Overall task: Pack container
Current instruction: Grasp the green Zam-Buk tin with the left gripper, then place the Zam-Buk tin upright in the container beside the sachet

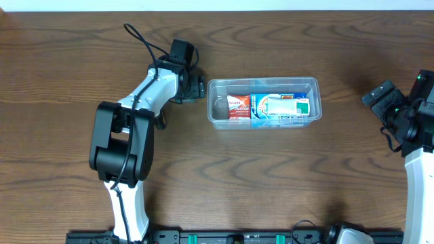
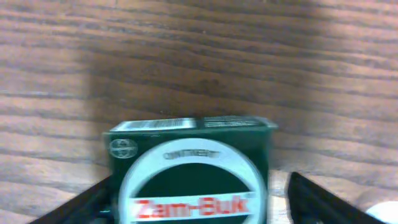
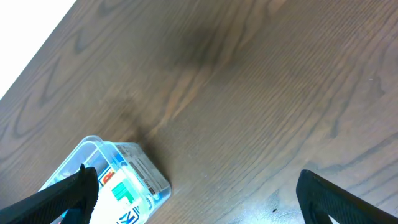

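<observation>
Viewing from overhead, the container (image 1: 213,102) lies near the middle of the wooden table (image 1: 285,176), long side running left to right. Inside it lie a red-and-white packet (image 1: 237,106), a blue box (image 1: 260,108) and a white-and-green box (image 1: 288,106), the last lying on top of the blue box. The left gripper (image 1: 198,88) sits just beside the container's left short end, outside the rim. The right gripper (image 1: 385,102) is well apart from the container, near the right edge of the table.

In the left wrist view, a dark green Zam-Buk box (image 2: 189,165) fills the space between the left gripper (image 2: 198,205) fingers (image 2: 81,208), its printed face toward the camera. The box hides the inner edge of one finger; a thin strip of table (image 2: 199,56) shows between the box and the other finger. Whether the fingers clamp the box cannot be told from this view. The container is not in this view.

In the right wrist view, the right gripper (image 3: 198,183) has its fingers (image 3: 62,199) spread wide, with bare table (image 3: 249,93) and the container's corner between them. The container (image 3: 157,180) appears at the lower left, one rounded corner showing, partly behind one finger, with packets visible through its clear wall
</observation>
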### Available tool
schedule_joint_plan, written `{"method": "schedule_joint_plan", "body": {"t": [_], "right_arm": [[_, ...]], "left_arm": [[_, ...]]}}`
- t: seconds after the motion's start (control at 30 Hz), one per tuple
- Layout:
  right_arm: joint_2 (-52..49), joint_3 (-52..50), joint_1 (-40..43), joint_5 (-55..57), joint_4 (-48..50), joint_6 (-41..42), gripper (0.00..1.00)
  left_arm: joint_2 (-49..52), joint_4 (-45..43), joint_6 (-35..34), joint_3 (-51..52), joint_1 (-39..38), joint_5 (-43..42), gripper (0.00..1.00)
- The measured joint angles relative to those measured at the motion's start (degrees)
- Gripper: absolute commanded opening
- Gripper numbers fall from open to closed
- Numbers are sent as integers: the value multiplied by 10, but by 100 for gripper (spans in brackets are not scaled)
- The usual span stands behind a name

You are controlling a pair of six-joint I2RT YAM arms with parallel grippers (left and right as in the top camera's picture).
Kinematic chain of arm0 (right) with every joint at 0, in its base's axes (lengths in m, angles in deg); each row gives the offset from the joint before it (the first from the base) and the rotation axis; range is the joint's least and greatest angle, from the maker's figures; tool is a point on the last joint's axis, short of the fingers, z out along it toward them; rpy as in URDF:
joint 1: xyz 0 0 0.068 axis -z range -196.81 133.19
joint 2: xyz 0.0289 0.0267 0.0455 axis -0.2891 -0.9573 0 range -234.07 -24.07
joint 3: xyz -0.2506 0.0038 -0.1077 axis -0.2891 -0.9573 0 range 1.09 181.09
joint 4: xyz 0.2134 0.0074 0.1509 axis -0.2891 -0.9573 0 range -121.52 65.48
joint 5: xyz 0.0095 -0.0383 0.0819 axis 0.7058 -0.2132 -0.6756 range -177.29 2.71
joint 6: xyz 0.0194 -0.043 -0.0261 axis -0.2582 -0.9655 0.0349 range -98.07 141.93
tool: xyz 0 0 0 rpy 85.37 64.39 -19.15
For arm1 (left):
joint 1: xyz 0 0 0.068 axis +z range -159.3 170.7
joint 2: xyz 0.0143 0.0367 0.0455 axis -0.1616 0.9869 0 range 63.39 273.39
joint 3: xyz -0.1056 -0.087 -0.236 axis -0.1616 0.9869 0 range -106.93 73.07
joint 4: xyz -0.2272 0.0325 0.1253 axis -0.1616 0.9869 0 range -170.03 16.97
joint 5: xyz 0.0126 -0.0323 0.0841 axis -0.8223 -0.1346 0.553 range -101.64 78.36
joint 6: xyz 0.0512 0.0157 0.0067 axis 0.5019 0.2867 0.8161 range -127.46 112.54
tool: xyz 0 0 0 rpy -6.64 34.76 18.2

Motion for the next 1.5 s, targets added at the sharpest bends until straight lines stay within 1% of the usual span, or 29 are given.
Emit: {"method": "schedule_joint_plan", "body": {"t": [0.23, 0.37, 0.5, 0.63, 0.83, 1.07, 1.2, 1.33, 1.5], "right_arm": [[0, 0, 0, 0, 0, 0, 99], [0, 0, 0, 0, 0, 0, 99], [0, 0, 0, 0, 0, 0, 100], [0, 0, 0, 0, 0, 0, 99], [0, 0, 0, 0, 0, 0, 99], [0, 0, 0, 0, 0, 0, 99], [0, 0, 0, 0, 0, 0, 99], [0, 0, 0, 0, 0, 0, 99], [0, 0, 0, 0, 0, 0, 99]], "left_arm": [[0, 3, -1, 0, 0, 5, 76], [0, 20, -5, 0, 0, 5, 76], [-3, 46, -7, -1, 0, 5, 70], [-16, 55, -11, -1, 0, 5, 66], [-42, 52, -11, -5, 0, 5, 67], [-43, 57, -11, -7, 0, 5, 66], [-43, 89, -11, -13, 0, 5, 66], [-63, 140, -11, -30, 0, 5, 66], [-148, 185, -12, -49, -1, -2, 66]]}}
